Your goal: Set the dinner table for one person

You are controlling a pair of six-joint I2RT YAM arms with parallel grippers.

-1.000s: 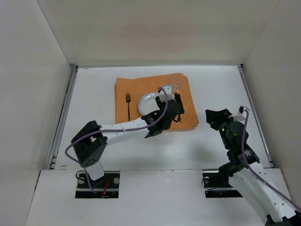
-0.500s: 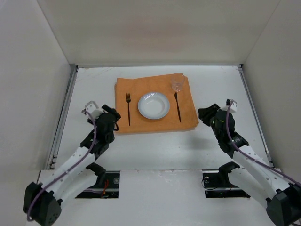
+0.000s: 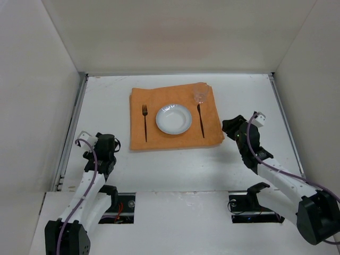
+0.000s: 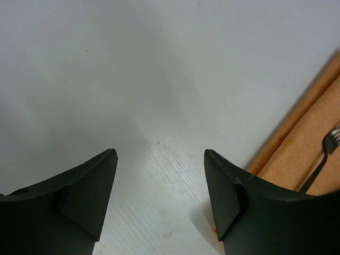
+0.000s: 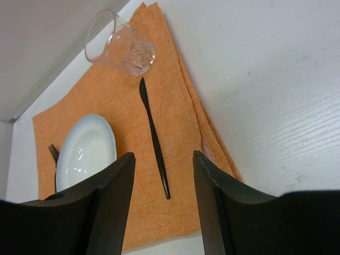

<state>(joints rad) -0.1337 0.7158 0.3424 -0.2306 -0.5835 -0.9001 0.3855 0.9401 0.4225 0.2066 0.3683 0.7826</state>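
The white dinner table [image 3: 255,95] carries an orange cloth [image 3: 159,141] at its middle. On the cloth lie a black fork [image 3: 144,121] at the left, a white plate [image 3: 173,118] in the middle and a black knife [image 3: 200,120] at the right, with a clear glass [image 3: 200,93] above the knife. My left gripper [image 3: 112,144] is open and empty over bare table left of the cloth. My right gripper [image 3: 227,127] is open and empty at the cloth's right edge. The right wrist view shows the glass [image 5: 119,47], knife [image 5: 154,137] and plate [image 5: 86,150].
Thin metal rails [image 3: 71,127] run along the table's side edges. White walls enclose the table on three sides. A white panel [image 3: 180,212] covers the near edge around the arm bases. The left wrist view shows the cloth's edge [image 4: 297,138] and the fork's tines [image 4: 332,139].
My left arm has pulled back from over the plate to the table's left side. My right gripper has moved down toward the cloth's right edge. The place setting now shows uncovered.
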